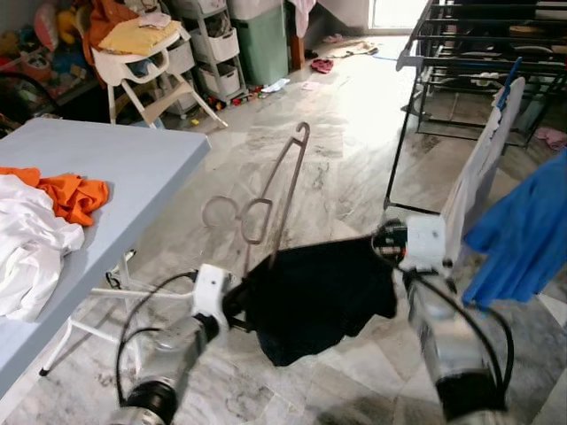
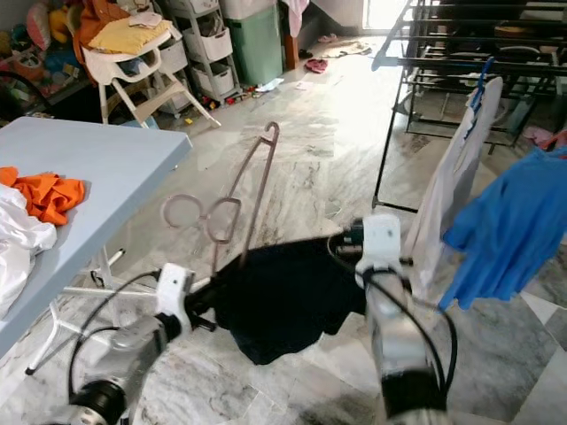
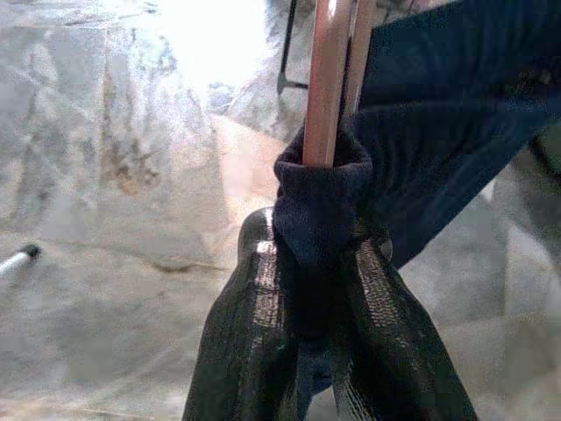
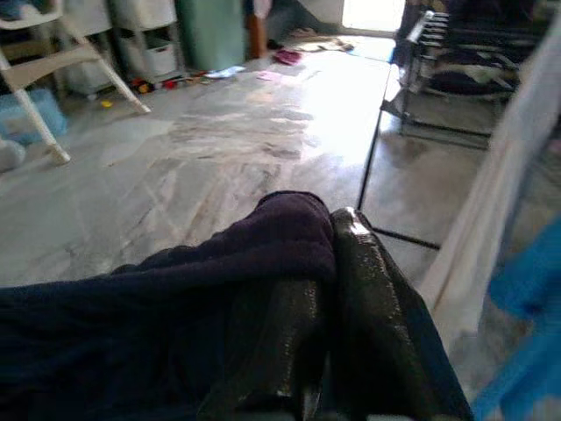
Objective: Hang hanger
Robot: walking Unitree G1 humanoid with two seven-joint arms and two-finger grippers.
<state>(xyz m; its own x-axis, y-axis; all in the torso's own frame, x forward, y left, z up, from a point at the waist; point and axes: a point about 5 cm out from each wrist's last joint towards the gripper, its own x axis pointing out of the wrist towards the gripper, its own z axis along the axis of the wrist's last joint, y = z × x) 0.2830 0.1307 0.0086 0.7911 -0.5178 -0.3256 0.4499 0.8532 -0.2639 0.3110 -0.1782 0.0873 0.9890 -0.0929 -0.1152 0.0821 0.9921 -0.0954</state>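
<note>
A dark navy garment (image 1: 319, 297) hangs stretched between my two grippers over the floor. It is threaded on a plastic hanger (image 1: 285, 181), whose hook points up and away from me. My left gripper (image 3: 307, 254) is shut on one end of the garment, where the hanger's rods (image 3: 326, 88) come out of the cloth. My right gripper (image 4: 331, 228) is shut on the garment's other end. In the left eye view the left gripper (image 1: 241, 305) is low at centre-left and the right gripper (image 1: 383, 243) sits higher at the right.
A black drying rack (image 1: 461, 53) stands at the back right, with a white garment (image 1: 478, 168) and a blue garment (image 1: 523, 230) hanging close to my right arm. A grey table (image 1: 115, 168) on the left carries an orange cloth (image 1: 71, 195) and a white cloth (image 1: 27, 248). A high chair (image 1: 146, 71) stands behind.
</note>
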